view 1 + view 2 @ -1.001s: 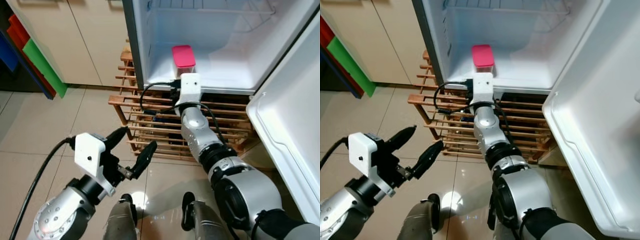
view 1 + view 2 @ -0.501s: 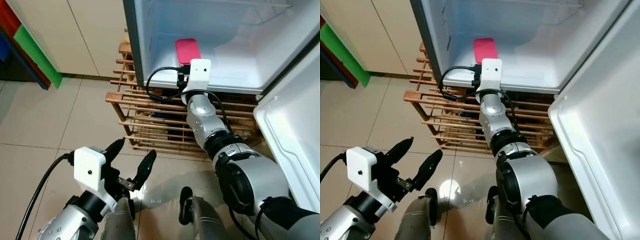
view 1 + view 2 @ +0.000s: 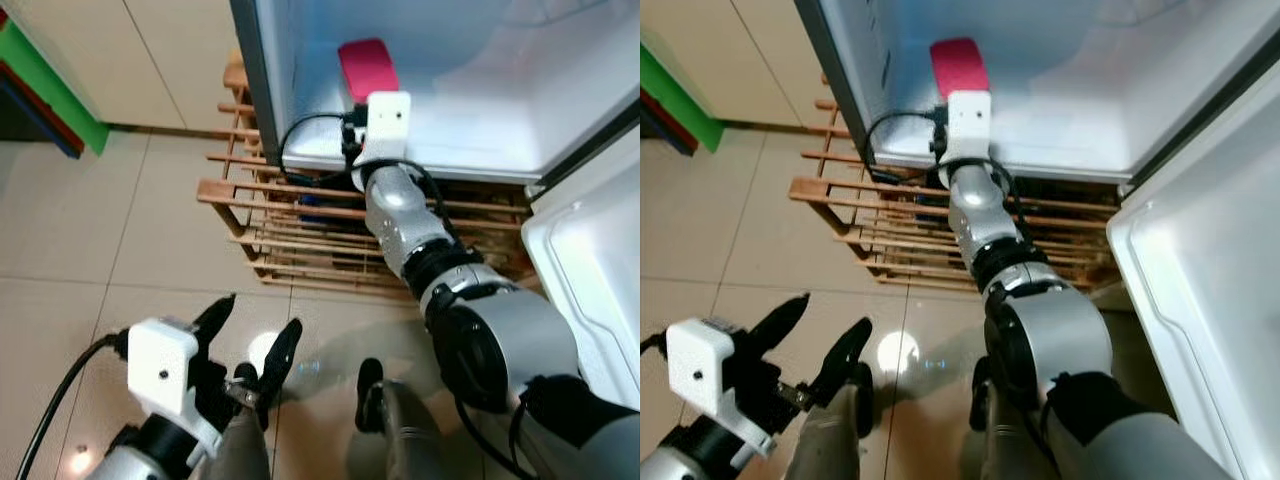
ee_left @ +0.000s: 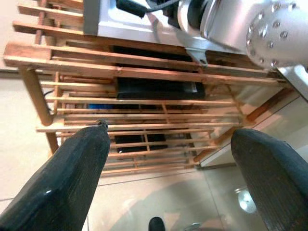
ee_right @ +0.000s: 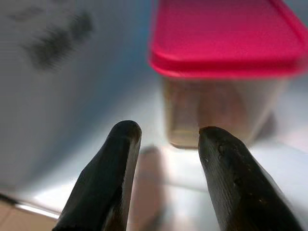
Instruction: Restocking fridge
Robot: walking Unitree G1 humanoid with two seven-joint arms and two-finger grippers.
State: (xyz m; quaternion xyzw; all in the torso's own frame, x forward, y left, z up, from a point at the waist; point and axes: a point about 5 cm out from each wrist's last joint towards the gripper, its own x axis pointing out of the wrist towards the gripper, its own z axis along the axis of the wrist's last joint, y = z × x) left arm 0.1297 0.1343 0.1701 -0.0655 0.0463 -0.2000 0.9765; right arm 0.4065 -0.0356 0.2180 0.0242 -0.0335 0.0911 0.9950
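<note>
While the pink-lidded box (image 3: 367,68) already sat on the fridge floor (image 3: 470,140), the right gripper (image 5: 166,144) at its 6 o'clock was a little open and empty, and the left gripper (image 3: 250,335) hung wide open, but that box was still being pushed deeper in.

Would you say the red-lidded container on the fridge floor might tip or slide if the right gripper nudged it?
The red-lidded container looks boxy and rigid, so probably stable rather than tippy. On the smooth white fridge floor it would likely slide. The right gripper sits open just short of it.
</note>
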